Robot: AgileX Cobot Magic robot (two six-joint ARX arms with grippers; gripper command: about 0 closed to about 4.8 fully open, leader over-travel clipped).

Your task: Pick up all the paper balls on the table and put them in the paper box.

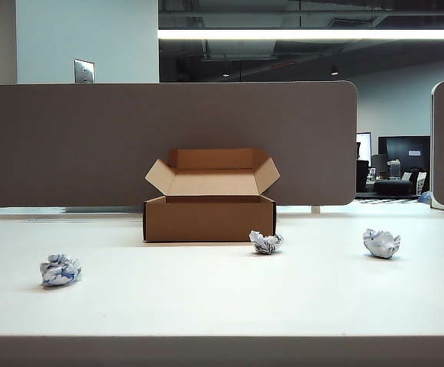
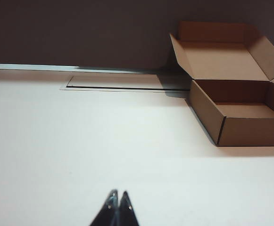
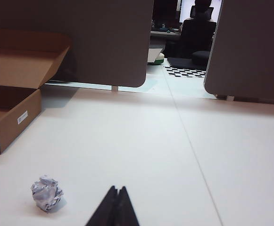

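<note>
From my station I see the left pincer [image 2: 118, 194] nearest its wrist camera: two dark, tapered fingertips pressed together to a point, holding nothing, poised over bare tabletop [image 2: 103, 141]. The right pincer [image 3: 117, 189] looks the same in its own wrist view, tips closed into a narrow wedge and empty, with one crumpled paper ball [image 3: 46, 193] lying just beside it on the surface.

In the exterior view the tabletop [image 1: 222, 306] is a wide, smooth, matte white slab with a dark grey front edge. Three paper balls rest on it, each a rough, creased wad of white paper flecked with blue-black print: the left ball [image 1: 59, 270] sits nearest the front, the right ball [image 1: 380, 243] farther back, and the middle ball [image 1: 266, 242] lies close by the front right corner of the paper box [image 1: 209, 218]; I cannot tell whether it touches.

The box is low, rectangular, plain brown cardboard with crisp folded edges. Its hinged lid stands up at the rear with both side flaps splayed outward, and the left wrist view shows the inside empty. Behind it runs a flat grey-brown divider panel [image 1: 92, 138] with a rounded corner.
</note>
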